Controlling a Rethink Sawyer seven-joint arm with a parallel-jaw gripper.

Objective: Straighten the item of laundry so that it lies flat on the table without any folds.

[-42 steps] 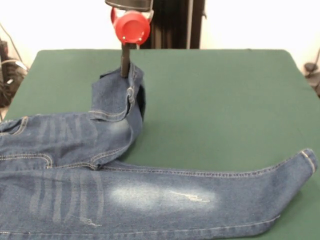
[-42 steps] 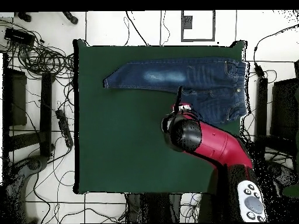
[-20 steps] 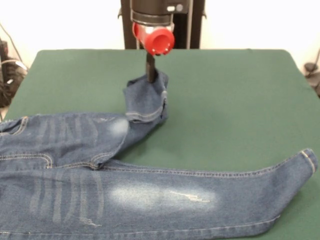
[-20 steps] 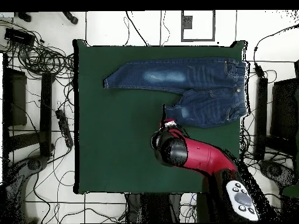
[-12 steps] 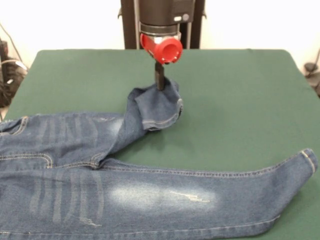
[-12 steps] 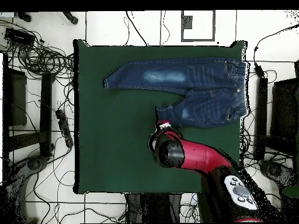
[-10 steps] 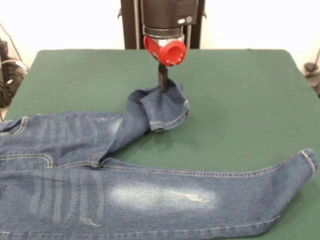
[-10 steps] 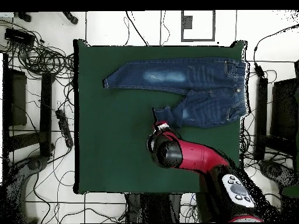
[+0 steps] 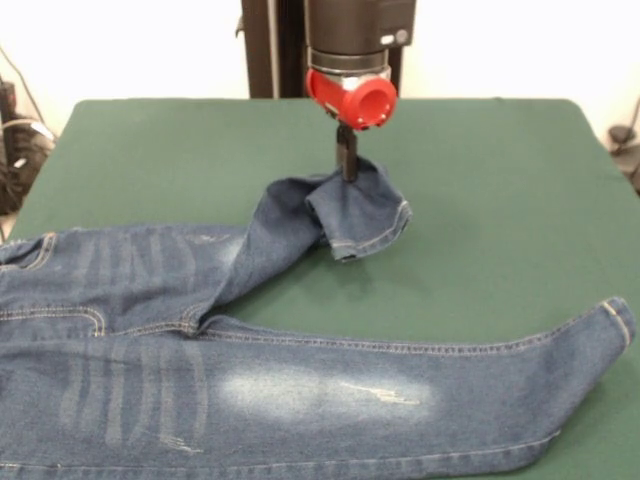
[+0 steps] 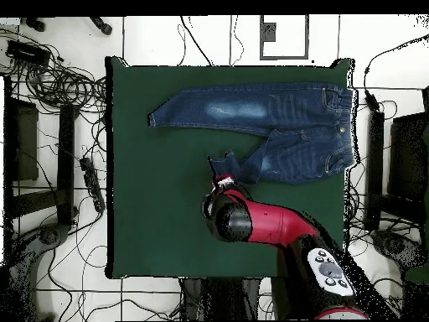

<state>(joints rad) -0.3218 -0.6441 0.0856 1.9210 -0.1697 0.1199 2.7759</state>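
The blue denim jeans lie on the dark green table. One leg is stretched flat along the near edge in the front view. The other leg is folded, and its hem end is lifted off the felt. My gripper is shut on that hem, under the red wrist collar. In the overhead view the jeans lie along the table's top edge, the waistband at the right, and my gripper pinches the bent leg's end.
My red and black arm reaches in from the bottom right in the overhead view. Cables and dark stands lie on the floor round the table. Bare felt spreads left of the gripper.
My gripper has carried the leg's hem sideways, rightward in the front view and leftward in the overhead view. The folded leg has drawn out longer from the seat.
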